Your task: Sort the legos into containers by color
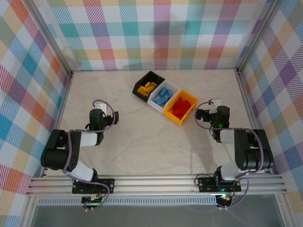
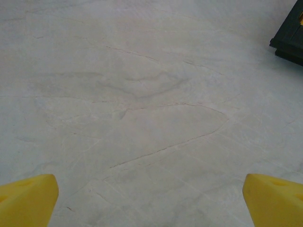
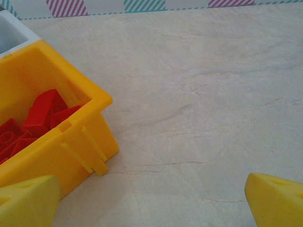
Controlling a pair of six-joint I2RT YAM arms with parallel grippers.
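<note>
Three containers stand joined in a slanted row at the table's middle back. The black bin [image 1: 152, 73] holds yellow-orange legos [image 1: 147, 87], the white bin [image 1: 173, 85] holds light blue legos [image 1: 164, 96], and the yellow-orange bin [image 1: 180, 120] holds red legos [image 1: 181, 107]. My left gripper [image 1: 111, 116] hovers open over bare table left of the bins, its yellow fingertips [image 2: 26, 201] wide apart with nothing between them. My right gripper [image 1: 200, 114] is open just right of the yellow-orange bin [image 3: 57, 151]. The red legos [image 3: 40, 113] lie inside that bin, and nothing sits between the fingertips [image 3: 274, 198].
A corner of the black bin [image 2: 289, 43] shows at the upper right of the left wrist view. A corner of the white bin [image 3: 9, 33] shows at the upper left of the right wrist view. Plaid walls [image 1: 151, 33] enclose the pale table [image 1: 142, 142] on three sides.
</note>
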